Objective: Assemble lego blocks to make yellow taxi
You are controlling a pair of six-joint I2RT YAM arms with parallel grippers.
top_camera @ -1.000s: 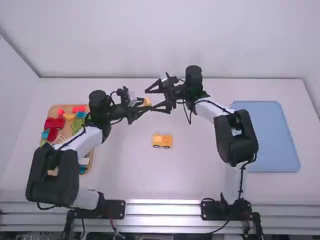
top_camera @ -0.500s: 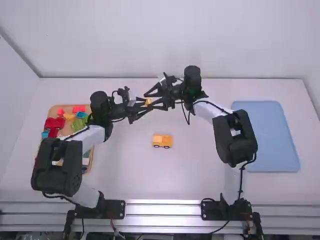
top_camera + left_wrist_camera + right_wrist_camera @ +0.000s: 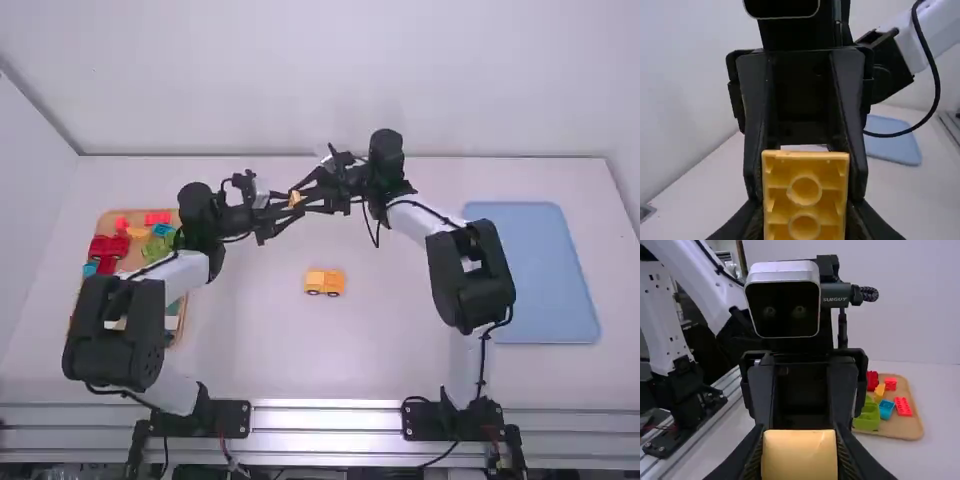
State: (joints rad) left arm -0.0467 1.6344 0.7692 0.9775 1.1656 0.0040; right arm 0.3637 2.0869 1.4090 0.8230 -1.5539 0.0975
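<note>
Two black two-finger tools meet above the white surface [image 3: 400,350], at work on one small yellow block [image 3: 805,194]. The left tool [image 3: 295,208] is opening to release the block, its fingers on either side. The right tool [image 3: 299,200] is gripping that same block from the opposite direction, and only this tool now has a firm hold of it. In the left wrist view the block's hollow underside shows, with round tubes and short inner ribs; its smooth face is turned to the right wrist camera.

The yellow toy vehicle base with dark wheels [image 3: 325,282] sits on the surface, between the two trays and nearer the arms' bases than the held block. It touches neither tool.

At the left stands a light-brown wooden tray [image 3: 912,432], partly hidden in the high view by the left arm [image 3: 177,280]. In it, a light green block [image 3: 868,416] lies just beside a blue block [image 3: 886,409], with a bright red studded block [image 3: 903,406] on the blue one's other side. A yellow-orange piece [image 3: 879,392] and a dark red piece [image 3: 872,380] are close by. Well over to the right, a flat, pale blue rectangular tray [image 3: 535,275] rests on the surface
</note>
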